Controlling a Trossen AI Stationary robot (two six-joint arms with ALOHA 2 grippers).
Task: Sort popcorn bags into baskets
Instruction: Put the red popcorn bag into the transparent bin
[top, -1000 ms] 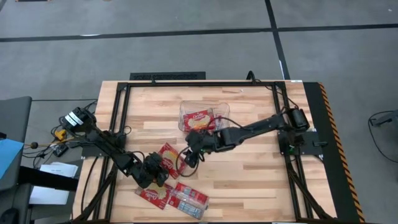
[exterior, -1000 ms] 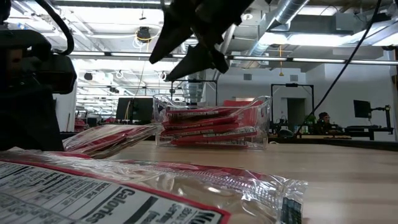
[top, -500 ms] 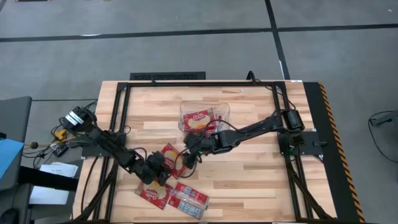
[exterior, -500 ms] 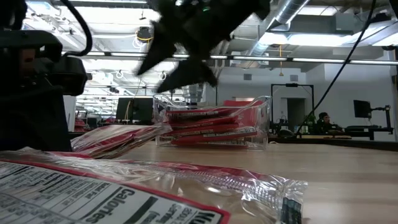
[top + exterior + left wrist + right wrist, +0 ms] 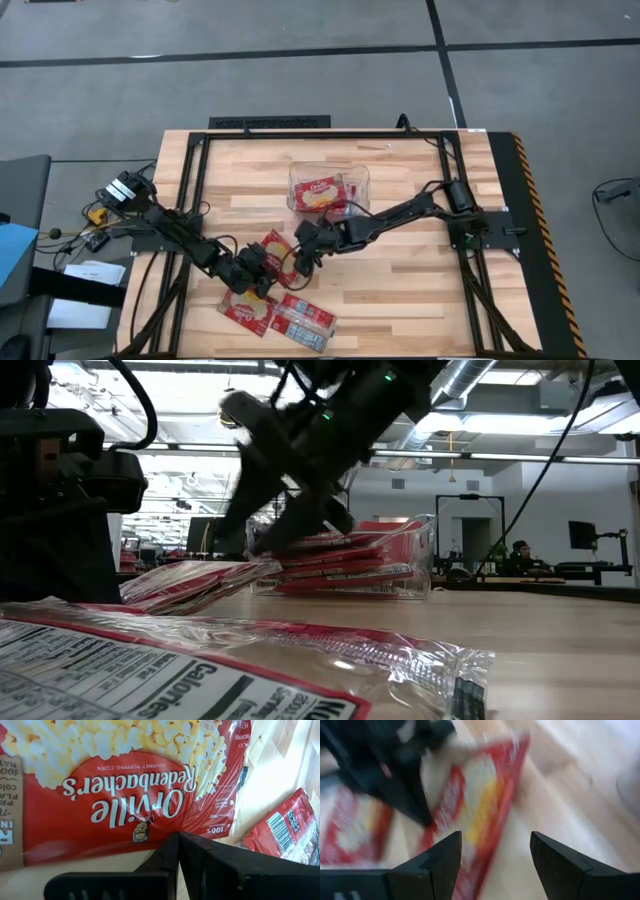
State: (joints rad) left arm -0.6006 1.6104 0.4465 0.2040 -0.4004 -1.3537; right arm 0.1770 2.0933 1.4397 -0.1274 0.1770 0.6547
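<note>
Right gripper (image 5: 298,257) is hanging low near table centre, its dark fingers (image 5: 432,862) spread apart. Left gripper (image 5: 262,272) is sitting close beside it, fingers (image 5: 170,857) pressed together.

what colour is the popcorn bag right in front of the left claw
Red with a yellow popcorn picture and white lettering; the popcorn bag shows best in the left wrist view.

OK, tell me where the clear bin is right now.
In the high view the clear bin sits at the table's far middle, popcorn bags inside, just beyond the right tool, which hovers over a loose bag.
</note>
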